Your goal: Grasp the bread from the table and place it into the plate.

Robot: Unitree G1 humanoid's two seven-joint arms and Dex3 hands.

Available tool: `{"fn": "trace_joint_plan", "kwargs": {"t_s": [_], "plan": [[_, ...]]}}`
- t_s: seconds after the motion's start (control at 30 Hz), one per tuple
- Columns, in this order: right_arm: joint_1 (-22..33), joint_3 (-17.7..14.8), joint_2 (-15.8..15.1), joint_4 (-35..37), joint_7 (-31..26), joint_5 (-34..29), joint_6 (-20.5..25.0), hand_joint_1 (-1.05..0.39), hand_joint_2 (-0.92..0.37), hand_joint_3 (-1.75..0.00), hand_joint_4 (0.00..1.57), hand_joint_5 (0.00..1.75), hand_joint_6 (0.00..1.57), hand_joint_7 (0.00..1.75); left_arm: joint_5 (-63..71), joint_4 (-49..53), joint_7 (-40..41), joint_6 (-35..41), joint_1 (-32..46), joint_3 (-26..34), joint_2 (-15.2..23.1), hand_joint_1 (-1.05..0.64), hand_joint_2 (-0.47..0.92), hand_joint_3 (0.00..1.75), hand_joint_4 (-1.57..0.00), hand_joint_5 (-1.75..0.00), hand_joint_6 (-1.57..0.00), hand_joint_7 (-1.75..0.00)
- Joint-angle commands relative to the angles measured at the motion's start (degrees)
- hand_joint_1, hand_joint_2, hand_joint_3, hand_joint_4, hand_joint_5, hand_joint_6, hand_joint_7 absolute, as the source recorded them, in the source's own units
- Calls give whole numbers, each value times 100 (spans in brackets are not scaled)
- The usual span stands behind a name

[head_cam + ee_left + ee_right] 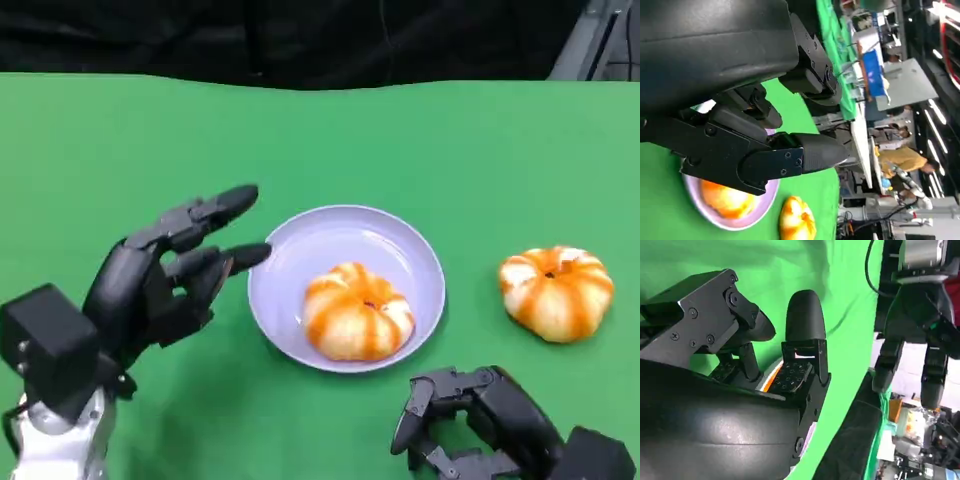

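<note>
Round orange-and-white striped bread in lilac plate; matching bun beside. Left hand spread, empty; right hand curled, empty.

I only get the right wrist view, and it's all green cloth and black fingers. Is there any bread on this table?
Observer: Yes, two pieces. The first bread already lies in a pale plate at the middle of the table.
Operator: Where is the other piece?
Observer: The second bread sits on the green cloth, apart from the plate, on the robot's right side.
Operator: What is the other hand doing?
Observer: The left hand is raised beside the plate's left rim with its fingers apart, holding nothing.
</note>
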Motion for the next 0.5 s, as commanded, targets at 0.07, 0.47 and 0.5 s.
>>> {"fn": "trace_joint_plan", "kwargs": {"t_s": [0.07, 0.47, 0.5], "plan": [[-33, -46, -59, 57, 40, 92, -66, 3, -52, -110, 100, 132, 99, 103, -87, -8, -79, -89, 138, 100, 15, -76, 92, 57, -84, -2, -61, -1], [-50, -70, -74, 72, 36, 77, -41, 2, -54, -107, 99, 133, 99, 102, -128, 104, -177, -275, 325, 213, -69, -78, 92, 56, -88, -2, -63, -1], [-49, -71, -75, 64, 39, 81, -26, 2, -54, -107, 99, 133, 99, 102, -163, 101, -187, -288, 371, 234, -101, -78, 92, 56, -88, -2, -63, -1]]}}
